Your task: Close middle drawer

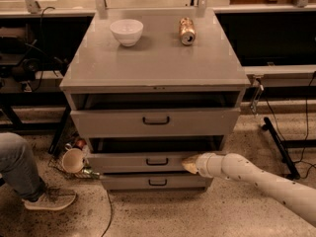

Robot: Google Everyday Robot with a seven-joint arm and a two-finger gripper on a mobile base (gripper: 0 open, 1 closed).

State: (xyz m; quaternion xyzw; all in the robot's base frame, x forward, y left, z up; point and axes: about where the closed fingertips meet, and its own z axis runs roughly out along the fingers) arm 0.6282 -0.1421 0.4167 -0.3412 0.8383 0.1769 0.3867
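The middle drawer (133,162) of the gray cabinet stands partly open, its low flat front with a small black bar handle (157,161) pulled out a little past the cabinet face. My gripper (188,164) at the end of the white arm (256,179) comes in from the lower right and its tip rests against the drawer front, right of the handle. The top drawer (155,121), taller with a larger black handle, is also pulled out slightly. The lowest drawer (155,182) sits just below.
A white bowl (127,31) and a can on its side (186,30) rest on the cabinet top (153,63). A cup (73,160) lies on the floor at the cabinet's left. A person's leg and shoe (47,199) are at lower left. Black table legs (279,144) stand on the right.
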